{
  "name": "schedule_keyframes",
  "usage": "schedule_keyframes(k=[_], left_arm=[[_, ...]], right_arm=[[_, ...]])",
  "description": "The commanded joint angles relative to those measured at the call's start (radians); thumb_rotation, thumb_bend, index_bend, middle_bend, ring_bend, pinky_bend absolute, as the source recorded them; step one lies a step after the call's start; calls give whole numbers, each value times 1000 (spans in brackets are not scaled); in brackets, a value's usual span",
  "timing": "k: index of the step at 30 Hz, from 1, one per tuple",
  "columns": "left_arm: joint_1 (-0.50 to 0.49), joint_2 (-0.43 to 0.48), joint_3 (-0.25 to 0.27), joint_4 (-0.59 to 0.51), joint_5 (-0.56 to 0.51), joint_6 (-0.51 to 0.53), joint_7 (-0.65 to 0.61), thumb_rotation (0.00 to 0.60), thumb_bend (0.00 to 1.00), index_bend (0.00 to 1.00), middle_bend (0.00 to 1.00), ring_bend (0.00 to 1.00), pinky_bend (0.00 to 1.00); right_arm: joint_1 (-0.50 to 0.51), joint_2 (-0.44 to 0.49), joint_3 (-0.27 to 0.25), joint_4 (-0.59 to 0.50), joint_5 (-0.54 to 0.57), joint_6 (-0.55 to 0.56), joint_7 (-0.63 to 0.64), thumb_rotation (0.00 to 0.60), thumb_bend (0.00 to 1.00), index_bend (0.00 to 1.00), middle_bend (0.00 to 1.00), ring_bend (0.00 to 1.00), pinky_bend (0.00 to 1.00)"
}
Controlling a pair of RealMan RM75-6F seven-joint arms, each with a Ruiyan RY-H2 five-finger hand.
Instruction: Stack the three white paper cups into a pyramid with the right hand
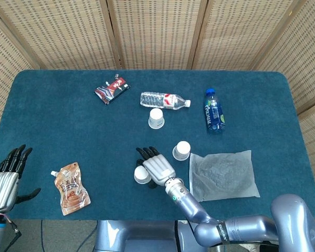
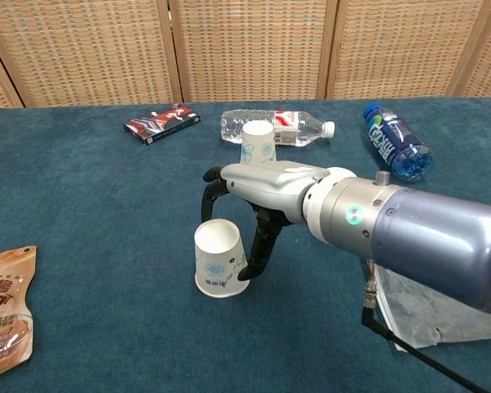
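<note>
— Counted: three white paper cups [image 1: 142, 175] [image 1: 181, 150] [image 1: 156, 118], two bottles [image 1: 165, 100] [image 1: 213, 111].
— Also one orange pouch [image 1: 70, 187], one red packet [image 1: 112, 88], one clear bag [image 1: 222, 175].

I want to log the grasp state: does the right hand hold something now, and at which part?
The right hand has its fingers around the side wall of the nearest paper cup; the cup stands on the table. A firm grip cannot be told.
</note>
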Motion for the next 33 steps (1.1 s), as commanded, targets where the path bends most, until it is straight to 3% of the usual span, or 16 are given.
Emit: schedule_keyframes(k=[1, 12, 24, 33], left_arm=[[1, 1, 1, -1, 2, 1, -1, 600, 127, 23, 0, 0, 161], [-2, -3, 3, 2, 2, -3, -1, 600, 127, 27, 0, 0, 161], [-7, -5, 1, 4, -9, -11, 2, 600, 126, 27, 0, 0, 161], [-11, -8, 3, 3, -9, -16, 12, 600, 126, 27, 0, 0, 161]], right_arm=[[-1, -14, -6, 22, -3, 6, 3, 600, 178, 441, 0, 0, 79], [0, -14, -3, 36, -27, 26, 7, 600, 180, 500, 0, 0, 90], [22, 71, 71, -31, 23, 83, -57, 600, 180, 498, 0, 0, 88], [38, 62, 105, 50, 60, 73, -24, 600, 180, 498, 0, 0, 87]])
